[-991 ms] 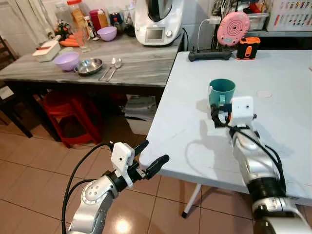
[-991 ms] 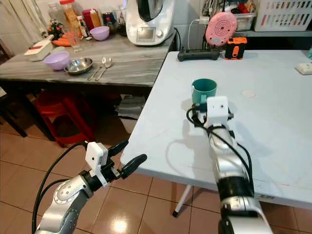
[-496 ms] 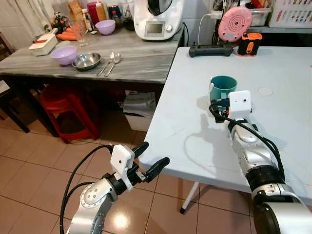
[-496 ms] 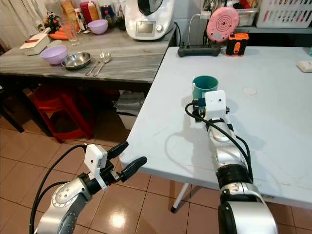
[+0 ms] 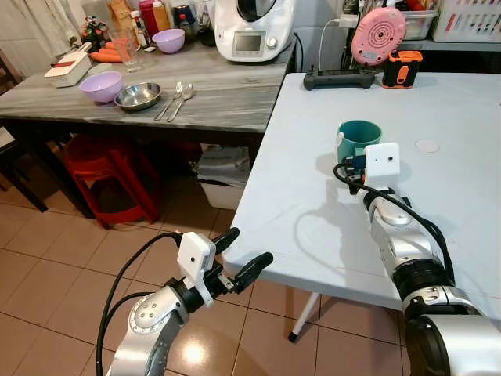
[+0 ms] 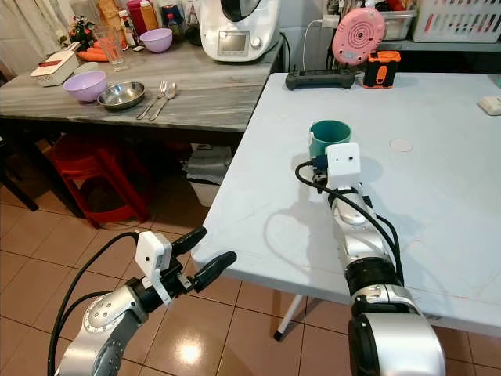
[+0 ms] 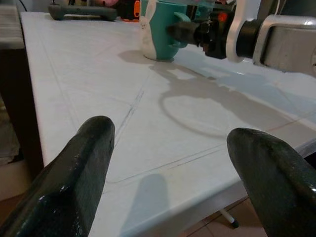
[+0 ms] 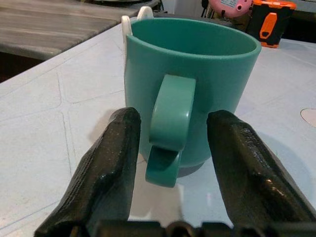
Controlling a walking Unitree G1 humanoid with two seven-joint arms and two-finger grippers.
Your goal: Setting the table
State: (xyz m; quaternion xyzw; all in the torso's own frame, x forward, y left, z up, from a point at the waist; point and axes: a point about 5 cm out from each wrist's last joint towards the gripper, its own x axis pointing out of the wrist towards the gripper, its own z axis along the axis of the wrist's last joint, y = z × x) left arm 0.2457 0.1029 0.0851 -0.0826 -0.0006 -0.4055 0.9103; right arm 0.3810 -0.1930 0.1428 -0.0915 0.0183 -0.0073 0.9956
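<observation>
two silver jointed arms are seen, each capped by a white camera block and looped with black cable. the left gripper (image 5: 241, 255) and right gripper (image 8: 174, 148) are fitted with long glossy black fingers.

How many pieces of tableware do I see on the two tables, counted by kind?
Teal mugs with a handle: 1
Purple plastic bowls: 2
Shallow steel bowls: 1
Metal forks: 1
Metal spoons: 1
Clear drinking glasses: 1
Total: 7
</observation>
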